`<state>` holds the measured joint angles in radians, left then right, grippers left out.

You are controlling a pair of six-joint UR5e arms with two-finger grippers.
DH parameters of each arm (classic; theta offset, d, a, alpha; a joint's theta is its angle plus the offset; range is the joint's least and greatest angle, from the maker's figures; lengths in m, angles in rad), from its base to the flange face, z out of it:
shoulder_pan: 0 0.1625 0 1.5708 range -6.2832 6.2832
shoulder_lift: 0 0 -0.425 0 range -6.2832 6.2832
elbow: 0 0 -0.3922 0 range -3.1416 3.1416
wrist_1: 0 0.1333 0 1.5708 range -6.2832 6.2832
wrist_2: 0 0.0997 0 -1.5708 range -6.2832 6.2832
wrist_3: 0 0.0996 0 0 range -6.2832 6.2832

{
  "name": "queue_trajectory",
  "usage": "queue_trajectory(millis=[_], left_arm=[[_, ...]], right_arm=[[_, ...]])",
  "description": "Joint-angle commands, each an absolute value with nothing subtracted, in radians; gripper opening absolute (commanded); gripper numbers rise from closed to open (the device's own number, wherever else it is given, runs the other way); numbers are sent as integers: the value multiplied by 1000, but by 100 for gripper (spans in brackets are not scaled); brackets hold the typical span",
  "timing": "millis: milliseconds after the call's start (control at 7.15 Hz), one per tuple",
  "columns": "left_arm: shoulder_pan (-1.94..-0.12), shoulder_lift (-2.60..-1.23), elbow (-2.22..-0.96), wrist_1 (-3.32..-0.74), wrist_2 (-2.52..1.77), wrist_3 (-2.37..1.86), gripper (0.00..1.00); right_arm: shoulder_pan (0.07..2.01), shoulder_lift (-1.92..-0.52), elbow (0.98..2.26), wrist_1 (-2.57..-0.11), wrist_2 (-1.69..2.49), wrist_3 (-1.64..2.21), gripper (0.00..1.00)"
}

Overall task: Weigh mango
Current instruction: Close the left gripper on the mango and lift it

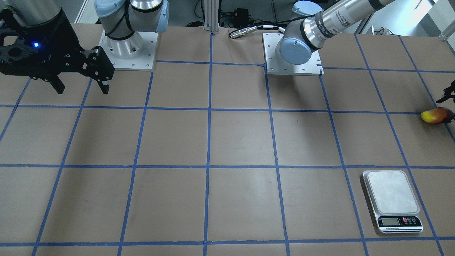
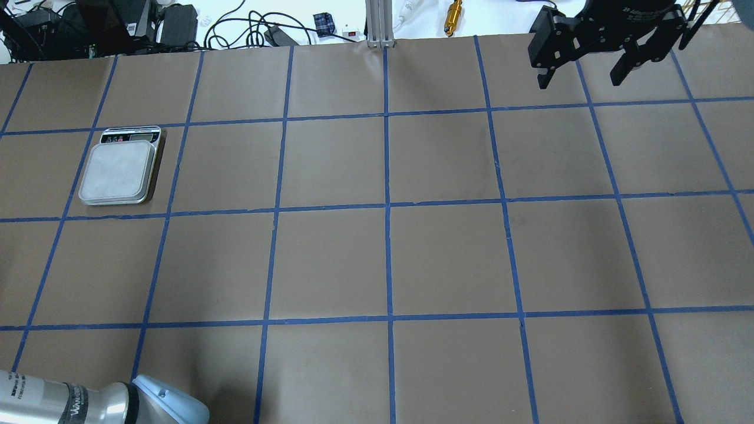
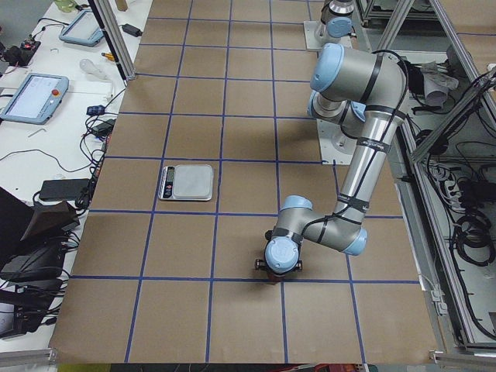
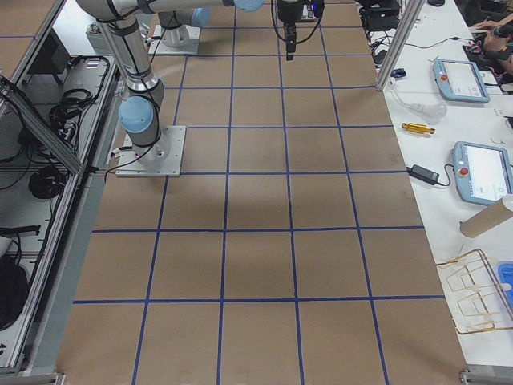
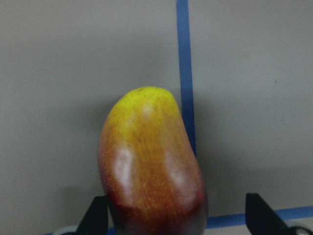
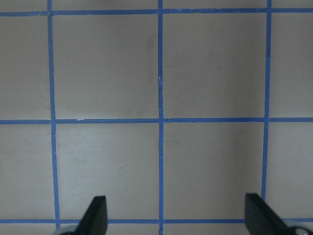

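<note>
The mango (image 5: 151,166), yellow at its far end and red at the near end, lies on the brown paper beside a blue tape line. My left gripper (image 5: 178,215) is open, low over the table, its fingers on either side of the mango's red end. In the front view the mango (image 1: 435,115) is at the right edge with the left gripper (image 1: 448,106) partly cut off. The silver scale (image 1: 391,201) stands bare; it also shows in the overhead view (image 2: 118,174). My right gripper (image 1: 81,85) is open and empty, held high over the table.
The table is brown paper with a blue tape grid (image 2: 387,206). The left arm's elbow (image 2: 165,403) hangs over the near left edge. The arm bases (image 1: 128,49) stand at the robot's side. Cables and tablets lie off the far edge.
</note>
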<state>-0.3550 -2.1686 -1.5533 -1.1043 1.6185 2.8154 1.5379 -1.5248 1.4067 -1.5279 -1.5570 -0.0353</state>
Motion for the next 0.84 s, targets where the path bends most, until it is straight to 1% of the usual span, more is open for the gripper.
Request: queue_trajectory(millis=[0, 140, 280, 559, 699], left_arm=[[-354, -2177, -1597, -1037, 1612, 2809, 100], [-354, -2175, -1611, -1032, 1611, 2804, 95], [-354, -2175, -1606, -1032, 1611, 2806, 66], [-354, -2171, -1600, -1031, 1611, 2804, 26], [-354, -2166, -1600, -1031, 1612, 2801, 21]], right_arm=[[1539, -1525, 1407, -1528, -1557, -35, 100], [1539, -1525, 1407, -1528, -1555, -35, 100], [1537, -1526, 1407, -1528, -1557, -35, 100], [1539, -1526, 1407, -1528, -1557, -35, 100], [1539, -1525, 1407, -1528, -1557, -35, 100]])
